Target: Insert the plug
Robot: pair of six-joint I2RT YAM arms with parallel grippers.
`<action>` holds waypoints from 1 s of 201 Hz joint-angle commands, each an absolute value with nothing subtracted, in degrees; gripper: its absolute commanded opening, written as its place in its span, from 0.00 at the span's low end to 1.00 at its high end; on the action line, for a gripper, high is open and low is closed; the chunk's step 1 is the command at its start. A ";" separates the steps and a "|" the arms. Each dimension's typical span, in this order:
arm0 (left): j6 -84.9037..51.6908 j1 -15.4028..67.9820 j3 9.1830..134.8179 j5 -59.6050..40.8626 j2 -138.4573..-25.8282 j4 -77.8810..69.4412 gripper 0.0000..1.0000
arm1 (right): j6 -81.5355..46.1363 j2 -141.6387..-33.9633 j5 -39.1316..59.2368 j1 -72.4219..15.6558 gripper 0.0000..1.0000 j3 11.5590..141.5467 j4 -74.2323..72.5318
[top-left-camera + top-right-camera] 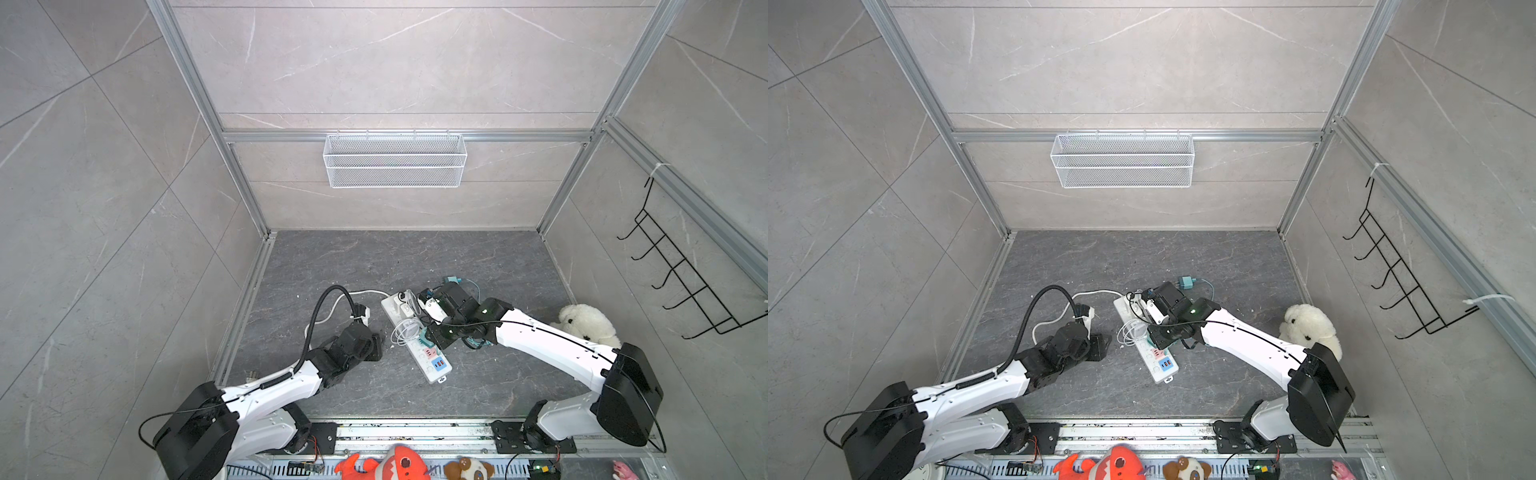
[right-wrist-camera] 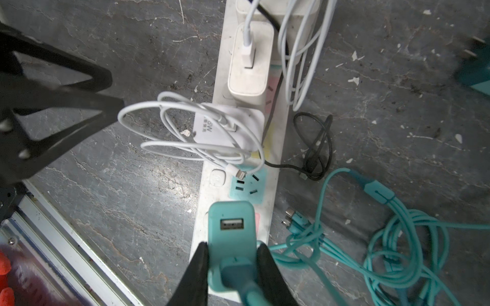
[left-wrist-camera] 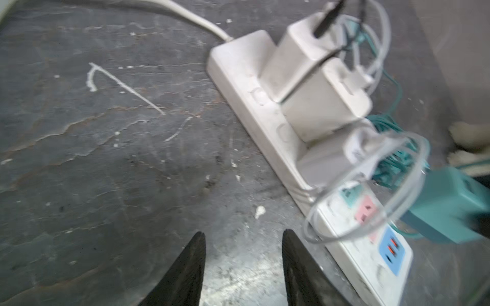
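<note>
The plug (image 2: 230,230) is a teal USB charger block with a teal cable. My right gripper (image 2: 233,245) is shut on its sides. It hangs over the white power strip (image 2: 209,197), just short of the empty teal socket (image 2: 248,185) and over a pink one. Its prongs are hidden. In both top views the right gripper (image 1: 432,337) (image 1: 1156,338) sits on the strip's (image 1: 415,353) near half. My left gripper (image 3: 244,233) is open and empty, low over the floor beside the strip (image 3: 238,69). From there the plug (image 3: 448,206) shows at the strip's far side.
White chargers (image 3: 326,100) fill the strip's far sockets. A coiled white cord (image 2: 185,132) lies on it. A teal cable bundle (image 2: 397,238) and a black cable (image 2: 315,148) lie beside it. A second teal charger (image 1: 453,279) and a white plush toy (image 1: 586,320) lie further off.
</note>
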State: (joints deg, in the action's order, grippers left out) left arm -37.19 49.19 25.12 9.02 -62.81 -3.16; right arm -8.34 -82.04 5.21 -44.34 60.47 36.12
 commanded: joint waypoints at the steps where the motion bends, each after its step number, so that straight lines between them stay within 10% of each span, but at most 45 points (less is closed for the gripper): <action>1: -32.63 54.57 25.39 6.58 -62.73 -6.54 0.52 | -9.49 -80.68 5.98 -44.48 0.01 60.08 35.68; 145: -37.24 55.56 30.92 18.55 -80.69 -20.28 0.62 | -10.37 -81.82 5.81 -46.13 0.01 59.23 34.00; 201: -34.51 53.09 29.29 16.32 -82.25 -27.87 0.34 | -11.17 -79.51 3.15 -46.31 0.01 57.50 34.76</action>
